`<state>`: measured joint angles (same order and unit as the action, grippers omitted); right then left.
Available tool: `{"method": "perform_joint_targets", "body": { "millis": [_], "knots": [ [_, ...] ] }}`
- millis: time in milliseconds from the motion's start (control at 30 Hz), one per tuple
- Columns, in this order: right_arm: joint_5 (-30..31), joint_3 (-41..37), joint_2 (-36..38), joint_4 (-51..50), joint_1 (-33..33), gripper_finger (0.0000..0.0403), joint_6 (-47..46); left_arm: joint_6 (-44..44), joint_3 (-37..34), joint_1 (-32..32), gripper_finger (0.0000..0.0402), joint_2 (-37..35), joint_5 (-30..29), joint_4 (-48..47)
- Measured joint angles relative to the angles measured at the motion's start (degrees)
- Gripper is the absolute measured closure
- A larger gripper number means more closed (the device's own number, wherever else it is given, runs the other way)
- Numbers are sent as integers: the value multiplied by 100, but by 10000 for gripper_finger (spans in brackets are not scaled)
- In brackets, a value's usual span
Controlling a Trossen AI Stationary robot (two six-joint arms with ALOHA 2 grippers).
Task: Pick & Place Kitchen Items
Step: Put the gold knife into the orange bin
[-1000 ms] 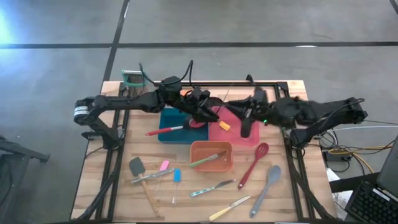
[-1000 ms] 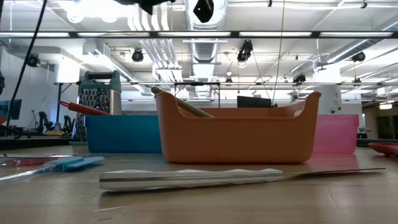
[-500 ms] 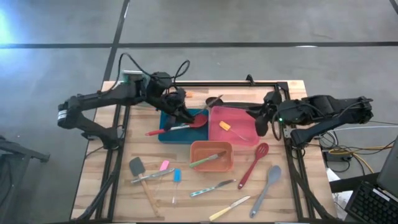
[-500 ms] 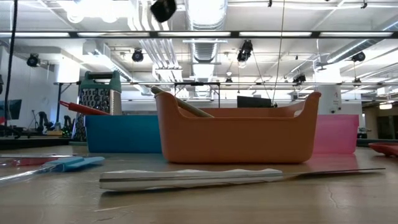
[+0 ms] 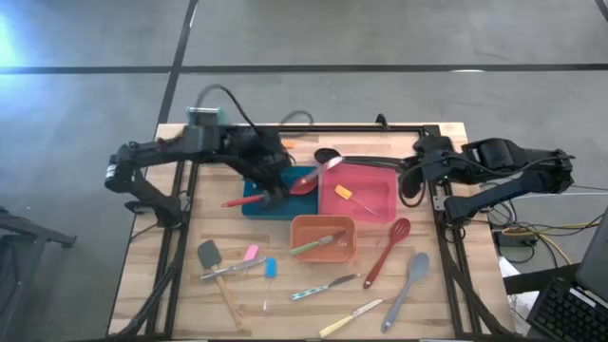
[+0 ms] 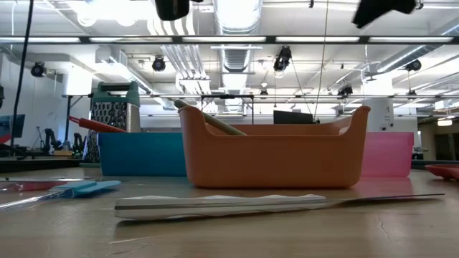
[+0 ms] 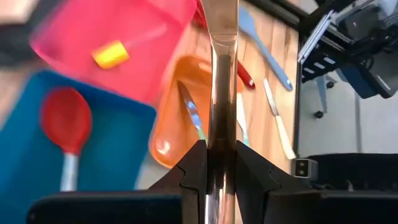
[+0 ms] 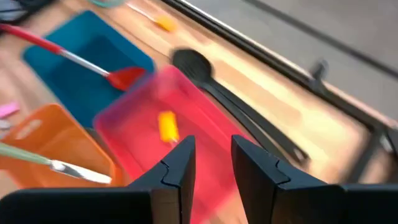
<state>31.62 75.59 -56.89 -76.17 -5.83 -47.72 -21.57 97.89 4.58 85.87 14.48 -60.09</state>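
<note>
- Left gripper (image 5: 275,180) over the blue tray (image 5: 255,205), fingers (image 7: 194,167) pinched on a metal utensil handle (image 7: 222,74).
- Red spoon (image 5: 271,195) lies in the blue tray, bowl end toward the pink tray (image 5: 382,182).
- Right gripper (image 5: 410,182) just off the pink tray's outer edge, fingers (image 8: 179,163) spread, holding nothing.
- Yellow-handled utensil (image 5: 344,193) lies in the pink tray.
- Green-handled knife (image 5: 318,244) rests in the orange tray (image 5: 323,255), beside the blue tray.

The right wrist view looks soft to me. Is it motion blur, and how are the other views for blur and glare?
Right wrist view: pink tray and black spoon smeared, likely motion. Left wrist view: the metal utensil in the left gripper shines; red spoon soft. Low view: ceiling lamps glare; orange tray sharp. High view: glare at the left edge.
</note>
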Motion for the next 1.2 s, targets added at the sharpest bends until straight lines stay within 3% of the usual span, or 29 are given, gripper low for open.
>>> {"method": "perform_joint_targets", "body": {
  "millis": [167,567,833,1200],
  "knots": [
    [-19,0,235,-626,54,296,-459,-627,-23,-587,347,500,-2,-171],
    [155,-2,346,-585,53,307,355,-1475,330,-1003,347,1982,-127,-232],
    [127,-9,362,-624,49,319,470,-1703,323,-1045,347,2113,139,-1043],
    [303,-110,344,-594,50,313,486,-1784,320,-1038,347,2591,460,-900]
  ]
}}
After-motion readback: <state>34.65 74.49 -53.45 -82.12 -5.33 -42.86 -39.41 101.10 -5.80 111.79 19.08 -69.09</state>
